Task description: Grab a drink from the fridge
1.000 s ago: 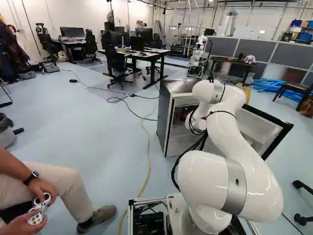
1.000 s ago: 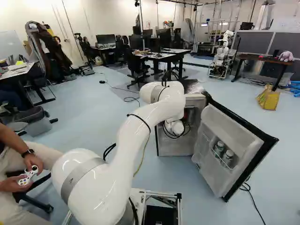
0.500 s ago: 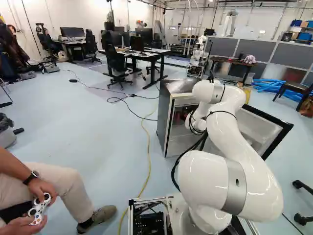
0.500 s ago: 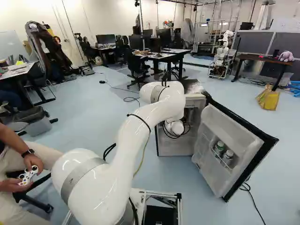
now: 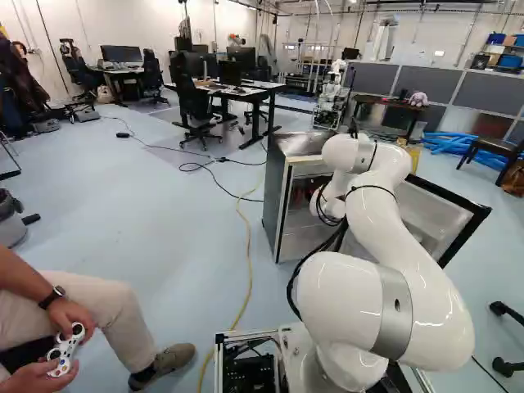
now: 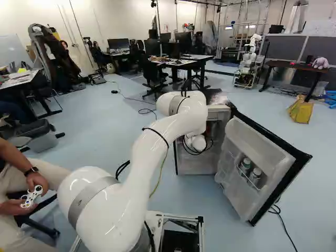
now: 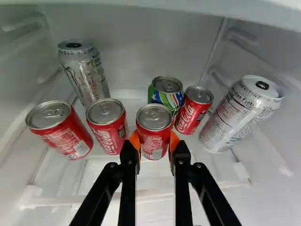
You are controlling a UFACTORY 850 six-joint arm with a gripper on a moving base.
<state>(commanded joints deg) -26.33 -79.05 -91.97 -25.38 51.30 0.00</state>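
We seem to be in a robotics lab: in the left base view, another robot, white and jointed (image 5: 334, 88), stands upper right near grey partition panels (image 5: 405, 80), while a black wheeled office chair (image 5: 195, 106) and white-topped desk (image 5: 260, 92) occupy the upper left half.

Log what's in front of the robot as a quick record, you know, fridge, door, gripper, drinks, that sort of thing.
fridge: standing on the floor
door: open
door rack: two containers
gripper: closed on the front middle red can
other red cans: three
silver cans: two
patterned can: one, behind the gripped can
task stage: drink gripped, not yet out
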